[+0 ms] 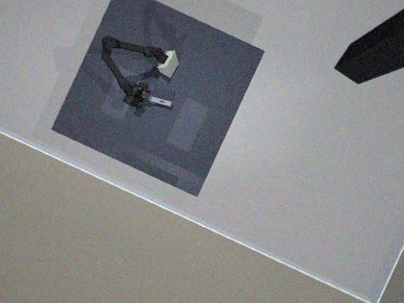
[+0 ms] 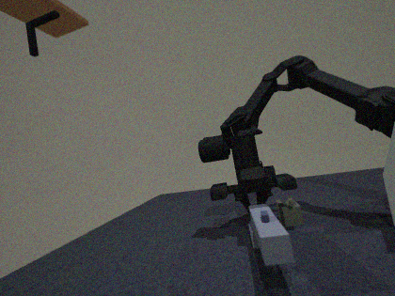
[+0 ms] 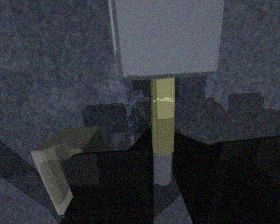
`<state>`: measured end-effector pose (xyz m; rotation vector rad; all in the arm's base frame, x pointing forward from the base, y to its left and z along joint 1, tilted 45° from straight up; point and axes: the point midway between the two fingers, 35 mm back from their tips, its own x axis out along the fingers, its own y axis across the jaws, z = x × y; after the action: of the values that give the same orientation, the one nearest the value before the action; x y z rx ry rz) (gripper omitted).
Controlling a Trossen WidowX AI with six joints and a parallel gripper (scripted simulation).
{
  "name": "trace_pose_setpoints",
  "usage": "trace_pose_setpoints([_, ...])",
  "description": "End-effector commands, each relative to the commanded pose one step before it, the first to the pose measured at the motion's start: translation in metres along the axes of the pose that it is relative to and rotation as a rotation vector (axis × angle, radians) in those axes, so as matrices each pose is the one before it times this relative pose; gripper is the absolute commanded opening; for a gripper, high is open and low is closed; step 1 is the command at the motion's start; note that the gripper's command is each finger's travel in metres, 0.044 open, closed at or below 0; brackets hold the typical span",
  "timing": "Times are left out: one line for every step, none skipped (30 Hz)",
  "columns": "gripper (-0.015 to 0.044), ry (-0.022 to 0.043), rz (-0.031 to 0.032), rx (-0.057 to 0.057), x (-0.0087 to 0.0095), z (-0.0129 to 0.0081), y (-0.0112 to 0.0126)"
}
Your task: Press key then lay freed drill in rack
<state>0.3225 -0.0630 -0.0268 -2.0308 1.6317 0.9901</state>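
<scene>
A pale grey block lies on the dark mat. A small bluish key sits in its top face. The drill, a yellow shaft with a grey end, sticks out of the block's near face in the wrist view. My gripper is low at that end of the block, with its dark fingers shut on the drill's grey end. A small olive rack stands just beside the gripper.
The arm's white base box stands on the mat behind the block. A wooden shelf with a black bracket hangs high at the left. A dark slab lies off the mat at the right.
</scene>
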Motion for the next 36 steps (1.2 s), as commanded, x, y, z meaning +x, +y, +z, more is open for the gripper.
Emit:
trace_pose_setpoints([0.0006,-0.00023,-0.00303,0.0064,-0.00008,-0.00017,-0.00080])
trace_pose_setpoints([0.0000,0.00000,0.00000,0.0000,0.00000,0.00000,0.00000])
trace_pose_setpoints([0.0000,0.00094,0.00192,-0.0004,-0.00082,0.00005,0.00089])
trace_pose_setpoints([0.0000,0.00067,0.00135,-0.0003,-0.00058,0.00003,0.00063])
trace_pose_setpoints([0.0000,0.00028,0.00056,-0.0001,-0.00024,0.00001,0.00026])
trace_pose_setpoints([0.0000,-0.00004,0.00002,0.0000,-0.00015,-0.00001,0.00012])
trace_pose_setpoints([0.0000,0.00000,0.00000,0.0000,-0.00009,-0.00002,0.00009])
trace_pose_setpoints([0.0000,0.00000,0.00000,0.0000,-0.00007,-0.00001,0.00009])
trace_pose_setpoints([0.0000,0.00000,0.00000,0.0000,-0.00008,0.00000,0.00010])
trace_pose_setpoints([0.0000,-0.00001,0.00000,0.0000,-0.00012,0.00000,0.00012])
trace_pose_setpoints([0.0000,0.00000,0.00000,0.0000,-0.00009,0.00000,0.00006])
trace_pose_setpoints([0.0000,0.00000,0.00000,0.0000,-0.00009,-0.00001,0.00007])
trace_pose_setpoints([0.0000,-0.00001,0.00000,0.0000,-0.00014,0.00001,0.00011])
trace_pose_setpoints([0.0000,-0.00001,0.00000,0.0000,-0.00013,0.00000,0.00007])
trace_pose_setpoints([0.0000,0.00000,0.00000,0.0000,0.00000,0.00000,0.00000])
trace_pose_setpoints([0.0000,-0.00001,0.00000,0.0000,-0.00016,-0.00001,0.00007])
trace_pose_setpoints([0.0000,-0.00001,0.00000,0.0000,-0.00014,0.00000,0.00007])
trace_pose_setpoints([0.0000,-0.00001,0.00000,0.0000,-0.00015,0.00000,0.00006])
trace_pose_setpoints([0.0000,0.00000,0.00000,0.0000,-0.00010,0.00000,0.00003])
trace_pose_setpoints([0.0000,0.00000,0.00000,0.0000,0.00000,0.00000,0.00000])
trace_pose_setpoints([0.0000,-0.00001,0.00000,0.0000,-0.00021,0.00000,0.00006])
trace_pose_setpoints([0.0000,-0.00001,0.00000,0.0000,-0.00016,0.00000,0.00004])
trace_pose_setpoints([0.0000,-0.00001,0.00000,0.0000,-0.00014,0.00000,0.00002])
trace_pose_setpoints([0.0000,0.00000,0.00000,0.0000,-0.00011,0.00000,0.00002])
trace_pose_setpoints([0.0000,0.00000,0.00000,0.0000,-0.00011,0.00000,0.00001])
trace_pose_setpoints([0.0000,-0.00001,0.00000,0.0000,-0.00015,0.00000,0.00001])
trace_pose_setpoints([0.0000,-0.00001,0.00000,0.0000,-0.00018,0.00000,0.00000])
trace_pose_setpoints([0.0000,0.00006,0.00001,0.0000,0.00044,-0.00082,-0.00002])
trace_pose_setpoints([0.0000,0.00006,0.00001,0.0000,0.00058,-0.00116,-0.00003])
trace_pose_setpoints([0.0000,0.00010,0.00002,0.0000,0.00071,-0.00163,-0.00003])
trace_pose_setpoints([0.0000,0.00005,0.00001,0.0000,0.00026,-0.00083,-0.00001])
trace_pose_setpoints([0.0000,0.00003,0.00000,0.0000,0.00009,-0.00066,-0.00001])
trace_pose_setpoints([0.0000,0.00004,0.00000,0.0000,0.00005,-0.00078,-0.00002])
trace_pose_setpoints([0.0000,0.00004,0.00000,0.0000,0.00002,-0.00093,-0.00003])
trace_pose_setpoints([0.0000,0.00004,0.00000,0.0000,-0.00001,-0.00100,-0.00004])
trace_pose_setpoints([0.0000,0.00004,0.00000,0.0000,-0.00003,-0.00100,-0.00005])
